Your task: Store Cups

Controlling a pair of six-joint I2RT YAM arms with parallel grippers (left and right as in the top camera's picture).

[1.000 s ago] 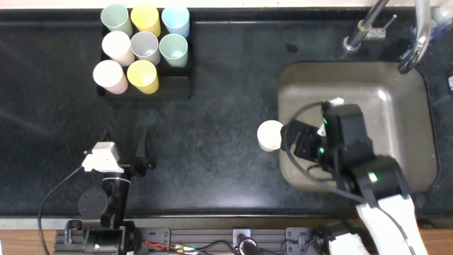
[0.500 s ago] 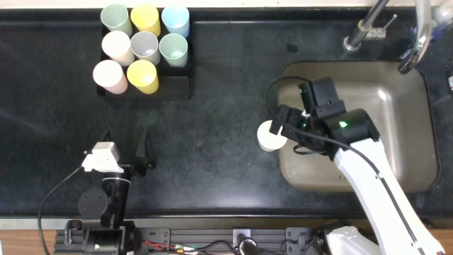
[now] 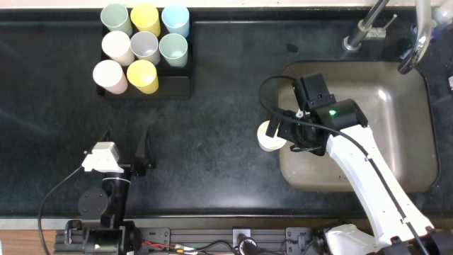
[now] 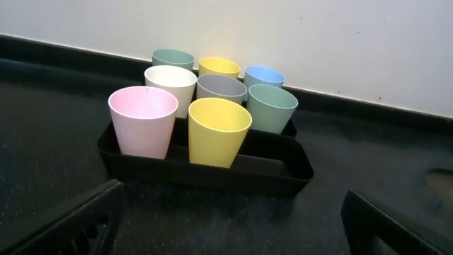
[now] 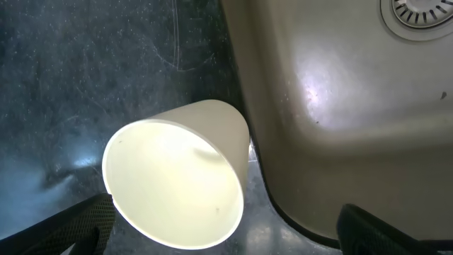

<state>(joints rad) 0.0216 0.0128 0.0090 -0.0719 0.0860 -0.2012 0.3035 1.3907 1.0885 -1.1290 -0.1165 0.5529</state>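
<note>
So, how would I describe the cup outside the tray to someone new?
Find the steel sink on the right of the dark counter. Just outside its left rim sits a cream cup, by the right gripper. It alone is outside the black tray of cups.

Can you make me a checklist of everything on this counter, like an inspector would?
Surface: black speckled counter with a metal sink at its right.
Job's things: eight cups stand in a black tray; one cream cup stands on the counter beside the sink.
Clutter: nothing seen.
Grippers: left gripper open, away from the cups; right gripper open above the cream cup.
Cables: a black cable loops over the right arm; a second cable lies by the left arm's base.
Surroundings: faucet; white wall behind the tray.
</note>
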